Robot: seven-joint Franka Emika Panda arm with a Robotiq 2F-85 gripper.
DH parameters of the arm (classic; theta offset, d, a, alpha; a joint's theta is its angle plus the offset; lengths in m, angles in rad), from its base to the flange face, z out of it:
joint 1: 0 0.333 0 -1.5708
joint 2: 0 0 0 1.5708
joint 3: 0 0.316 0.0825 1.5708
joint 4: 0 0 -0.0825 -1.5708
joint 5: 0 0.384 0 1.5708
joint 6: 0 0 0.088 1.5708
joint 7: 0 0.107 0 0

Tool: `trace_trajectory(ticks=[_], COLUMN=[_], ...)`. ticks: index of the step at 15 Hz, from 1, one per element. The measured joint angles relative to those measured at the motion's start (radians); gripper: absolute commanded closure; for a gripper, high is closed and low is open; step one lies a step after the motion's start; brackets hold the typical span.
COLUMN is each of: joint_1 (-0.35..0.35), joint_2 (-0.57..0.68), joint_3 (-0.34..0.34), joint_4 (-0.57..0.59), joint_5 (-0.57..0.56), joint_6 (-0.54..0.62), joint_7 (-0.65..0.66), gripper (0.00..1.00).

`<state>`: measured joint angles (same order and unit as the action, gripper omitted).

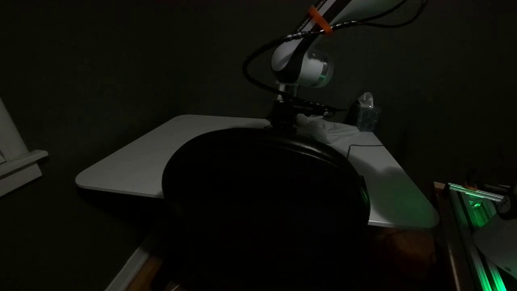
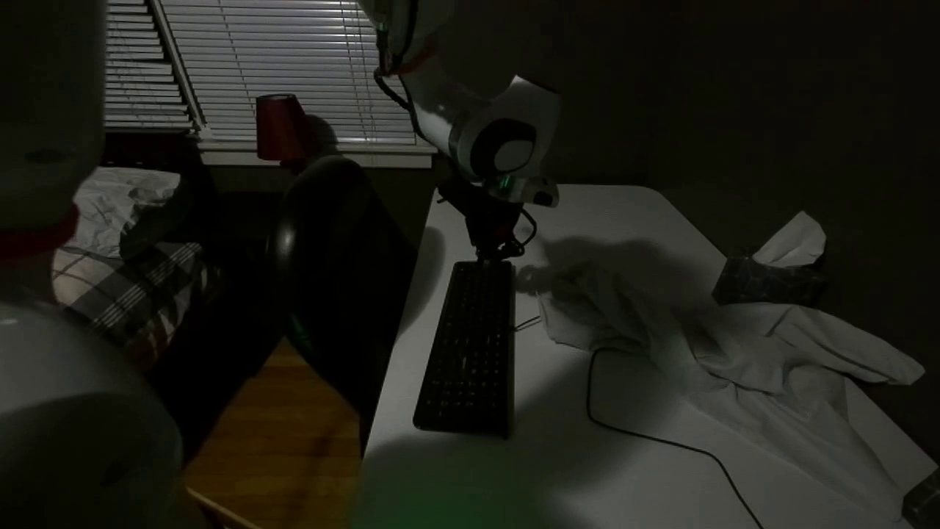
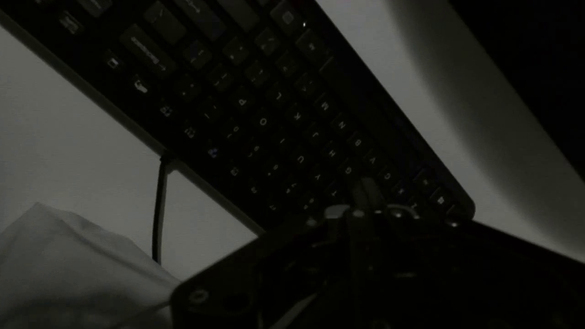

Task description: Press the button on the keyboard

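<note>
A black keyboard (image 2: 470,345) lies on the white table in an exterior view, and its lettered keys fill much of the wrist view (image 3: 274,114). In an exterior view my gripper (image 1: 282,121) shows behind the chair, which hides the keyboard there. My gripper (image 2: 490,256) points down at the far end of the keyboard. In the wrist view the two fingertips (image 3: 366,189) are together with nothing between them, over the keys beside G and C. They cover some keys. The dim light does not show whether they touch a key.
A black chair (image 1: 262,202) stands at the table's (image 1: 133,161) edge. A crumpled white cloth (image 2: 734,353) lies beside the keyboard, with a tissue box (image 2: 771,279) behind it. A black cable (image 2: 646,435) runs across the table. A red lamp (image 2: 280,128) stands near the window.
</note>
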<state>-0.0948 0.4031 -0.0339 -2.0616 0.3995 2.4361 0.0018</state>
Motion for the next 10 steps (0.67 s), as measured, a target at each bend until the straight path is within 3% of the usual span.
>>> trace_trajectory(ticks=[10], joint_1=[-0.022], joint_2=[0.155], joint_3=[0.015], joint_4=[0.134], joint_5=[0.052], joint_6=[0.01], joint_7=[0.136], gripper=[1.0])
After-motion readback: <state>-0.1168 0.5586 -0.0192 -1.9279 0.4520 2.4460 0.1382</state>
